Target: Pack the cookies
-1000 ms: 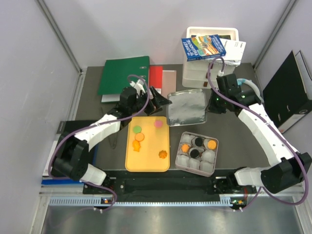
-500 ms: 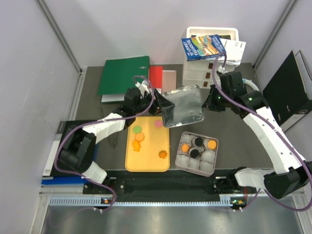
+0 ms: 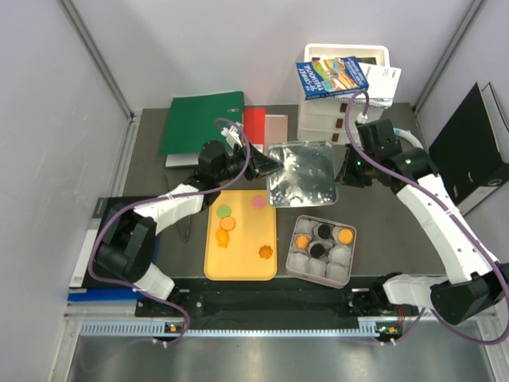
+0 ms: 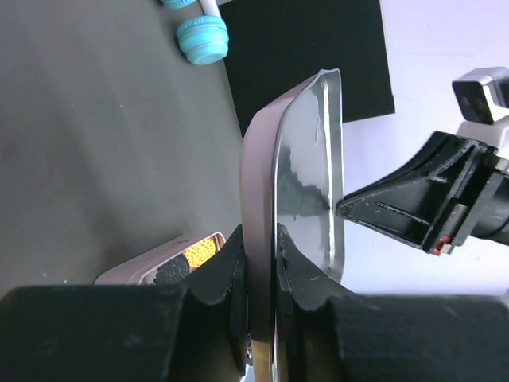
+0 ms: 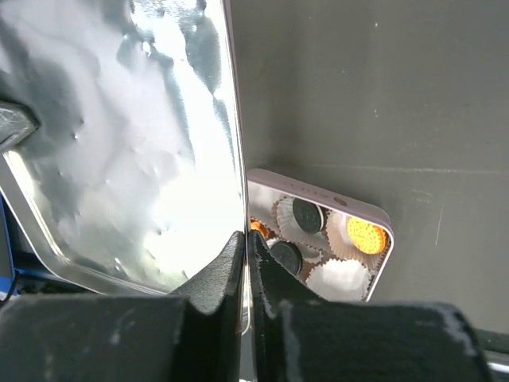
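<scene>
**Lid gripped from both sides**

A second ago my left pincer (image 3: 266, 165) stood wide. Now it's clamped on the 9 o'clock edge of the silver lid (image 3: 301, 171). The right pincer (image 3: 343, 171) stays pinched on the 3 o'clock edge. The lid lay flat, tipped up slightly half a second back, and now sits close to level between the two.

The cookies (image 3: 227, 224) haven't moved. Five are on the orange tray (image 3: 246, 239): one green, one pink, three orange. Four are in the tin (image 3: 354, 239) at the tray's 3 o'clock: two orange, two black.

The lid is clear of the tabletop (image 3: 159, 183). The near paper cups (image 3: 318, 269) look white, contents unclear. The wrist views cut off most of the tin.
</scene>
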Robot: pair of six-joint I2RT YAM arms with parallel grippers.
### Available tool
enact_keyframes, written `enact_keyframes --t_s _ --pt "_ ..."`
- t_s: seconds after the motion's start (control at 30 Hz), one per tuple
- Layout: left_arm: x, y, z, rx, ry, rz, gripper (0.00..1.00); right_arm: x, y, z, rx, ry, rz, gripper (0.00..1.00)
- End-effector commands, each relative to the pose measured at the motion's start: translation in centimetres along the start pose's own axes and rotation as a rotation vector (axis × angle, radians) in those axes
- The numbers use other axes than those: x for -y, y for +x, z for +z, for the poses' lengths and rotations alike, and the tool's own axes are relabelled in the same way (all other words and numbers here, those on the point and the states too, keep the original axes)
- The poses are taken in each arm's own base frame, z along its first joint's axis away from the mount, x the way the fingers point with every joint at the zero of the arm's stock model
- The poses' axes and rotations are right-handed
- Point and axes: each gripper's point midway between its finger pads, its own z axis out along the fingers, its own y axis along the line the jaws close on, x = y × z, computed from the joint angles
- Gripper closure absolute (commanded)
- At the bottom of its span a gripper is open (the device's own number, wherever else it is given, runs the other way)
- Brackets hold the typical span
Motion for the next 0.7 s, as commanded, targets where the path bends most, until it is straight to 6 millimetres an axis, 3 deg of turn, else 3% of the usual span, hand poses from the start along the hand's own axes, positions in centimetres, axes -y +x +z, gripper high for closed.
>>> enact_keyframes --t_s 0.0,0.07,0.17,0.23,0.27,0.37,0.47,0.5,0.53,0.57,0.6,0.63,0.67 --pt "1.2 0.1 -0.2 0.0 0.036 0.075 0.86 -2.6 -2.6 -1.7 0.102 -0.103 0.001 0.9" --pt "1.5 0.0 -0.3 0.002 0.043 0.078 0.87 -2.6 -2.8 -1.9 0.105 -0.104 -0.002 0.84" --pt "1.9 -0.2 -0.5 0.005 0.05 0.078 0.87 -2.7 -3.2 -2.3 0.121 -0.104 0.005 0.66" --pt "2.1 -0.4 -0.5 0.004 0.062 0.069 0.87 -2.7 -3.5 -2.7 0.136 -0.102 0.006 0.46" --pt "2.2 -0.5 -0.6 0.006 0.068 0.066 0.87 -2.8 -3.8 -3.1 0.15 -0.105 0.012 0.31" --pt "2.9 -1.2 -0.9 0.024 0.083 0.078 0.88 -2.6 -4.8 -4.2 0.199 -0.091 0.024 0.13" --pt "3.4 -1.5 -0.8 0.018 0.044 0.153 0.95 -1.9 -5.3 -4.6 0.229 -0.051 0.04 0.05" --pt "4.6 -2.7 -0.5 0.04 0.022 0.206 0.96 -1.6 -5.3 -4.5 0.229 -0.037 0.052 0.04" --pt "2.7 -2.0 -0.7 -0.008 -0.092 0.289 0.97 -1.4 -5.2 -4.3 0.217 -0.029 0.063 0.04" --pt "2.8 -1.0 -0.4 -0.043 -0.143 0.351 0.98 -1.2 -5.1 -4.1 0.21 -0.024 0.075 0.04" --pt "3.9 -3.0 -0.2 0.028 -0.212 0.445 0.98 -1.0 -5.2 -4.0 0.204 -0.029 0.102 0.04" --pt "4.0 -3.1 -0.4 0.023 -0.261 0.582 0.99 -0.9 -5.2 -3.9 0.2 -0.032 0.121 0.04" --pt "3.6 -1.3 -0.5 -0.023 -0.331 0.63 0.99 -0.8 -5.3 -3.8 0.197 -0.034 0.138 0.04"
